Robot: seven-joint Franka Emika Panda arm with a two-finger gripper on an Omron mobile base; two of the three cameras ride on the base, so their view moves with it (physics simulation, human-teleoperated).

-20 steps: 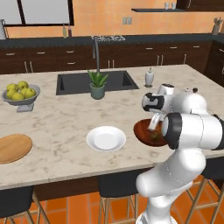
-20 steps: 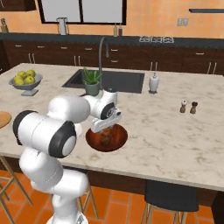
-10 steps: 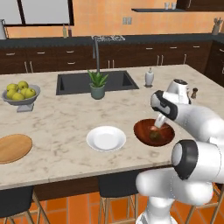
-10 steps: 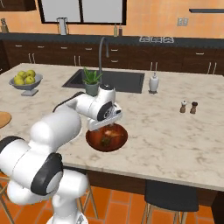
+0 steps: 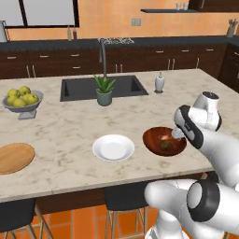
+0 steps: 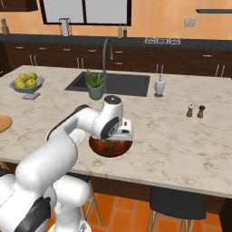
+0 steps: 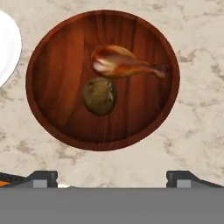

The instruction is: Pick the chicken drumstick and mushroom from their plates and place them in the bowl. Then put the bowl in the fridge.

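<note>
The bowl (image 7: 61,83) sits on the desk (image 5: 70,126) near the front edge, at about 4 o'clock from the sink (image 5: 100,87). Inside it lie 2 foods. The chicken drumstick (image 7: 124,62) lies toward 12 o'clock in the hand view, with its thin bone end pointing to 3 o'clock. The mushroom (image 7: 100,96) sits just beside it, toward 6 o'clock, very close or just touching; I cannot tell which. The mushroom is near the middle of the bowl, but the drumstick's bone end reaches close to its rim.

The claw (image 7: 112,177) hangs above the bowl with its 2 tips spread wide and nothing between them. The tips stand past the bowl's rim on the 6 o'clock side of the hand view.

The white plate (image 5: 113,148) is bare and lies just beside the bowl, at its 9 o'clock in the left base view, with a thin strip of desk between them. The wooden plate (image 5: 14,158) is well apart, at the far left by the front edge.

There is lots of bare desk at the bowl's 3 o'clock in the right base view. The salt and pepper shakers (image 6: 196,111) stand well apart there. A small plant (image 5: 104,90) and a soap bottle (image 5: 159,82) stand by the sink, and the grey fruit bowl (image 5: 21,101) is far left.
</note>
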